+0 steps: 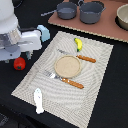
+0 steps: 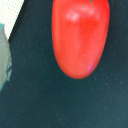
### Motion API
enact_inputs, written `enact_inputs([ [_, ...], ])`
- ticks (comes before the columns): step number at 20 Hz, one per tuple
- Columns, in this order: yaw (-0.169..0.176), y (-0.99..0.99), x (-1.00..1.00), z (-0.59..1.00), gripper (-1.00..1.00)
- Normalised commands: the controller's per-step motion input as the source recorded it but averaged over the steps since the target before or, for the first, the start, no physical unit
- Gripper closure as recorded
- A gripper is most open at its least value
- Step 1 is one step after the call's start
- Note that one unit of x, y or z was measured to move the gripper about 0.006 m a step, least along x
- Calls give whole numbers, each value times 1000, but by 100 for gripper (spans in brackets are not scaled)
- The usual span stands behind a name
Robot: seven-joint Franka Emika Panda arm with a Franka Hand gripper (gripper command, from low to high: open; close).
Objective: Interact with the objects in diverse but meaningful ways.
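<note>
Red tomato [image 1: 19, 63] [image 2: 80, 37] on black table, just below end effector [image 1: 20, 50]; gripper open.

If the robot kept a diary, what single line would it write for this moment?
arm: above red tomato | gripper: open | tomato: on dark table, off placemat | banana: on placemat | plate: empty

Red tomato [image 1: 19, 63], yellow banana [image 1: 78, 44], dark grey pot [image 1: 92, 12], tan plate [image 1: 67, 66]
</note>
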Motion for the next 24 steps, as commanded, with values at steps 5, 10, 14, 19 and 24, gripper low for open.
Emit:
enact_inputs([
  [5, 0, 0, -180, -290, -100],
  [10, -1, 0, -153, -307, -100],
  [14, 0, 3, -161, -316, -100],
  [19, 0, 34, -135, -299, 100],
  [24, 0, 77, -114, -268, 100],
])
